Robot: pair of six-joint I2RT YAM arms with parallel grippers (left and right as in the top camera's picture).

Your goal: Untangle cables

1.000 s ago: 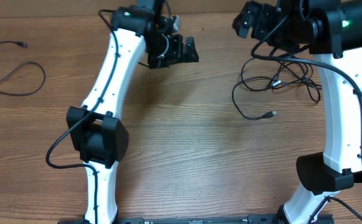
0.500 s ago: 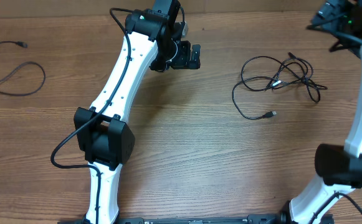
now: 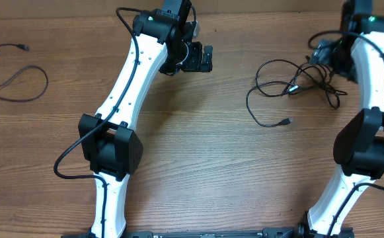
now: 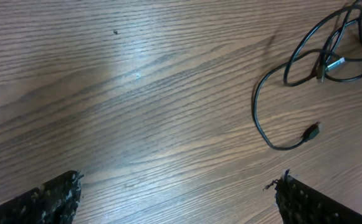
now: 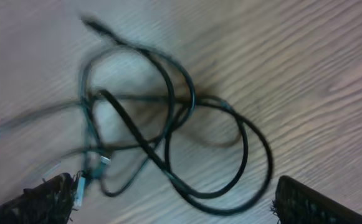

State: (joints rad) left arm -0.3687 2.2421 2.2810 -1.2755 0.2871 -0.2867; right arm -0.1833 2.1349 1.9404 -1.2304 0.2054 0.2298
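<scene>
Left wrist view: the cables [image 4: 333,64] are cut off at the 2 o'clock corner. Of the left claw [image 4: 181,180] only the fingertips [image 4: 50,199] show, cropped by the 6 o'clock edge.

Right wrist view: the whole picture is blurred, most heavily toward 9 o'clock, and the right claw [image 5: 173,186] is likewise cropped.

Overhead: the right arm [image 3: 377,73] covers the tangle's 3 o'clock side. Plug types are too small to tell.

1. You have a table [image 3: 198,165] of warm brown wood, streaked with fine darker grain lines.
2. The tangled cables [image 3: 291,86] you see are black; one plug [image 4: 334,63] shows silver.
3. The lone cable [image 3: 14,79] at your far left is black too.
4. Your left arm [image 3: 129,79] and right arm [image 3: 377,73] are white, with black joints and black cords.
5. A green light [image 3: 371,19] glows on the right arm.
</scene>
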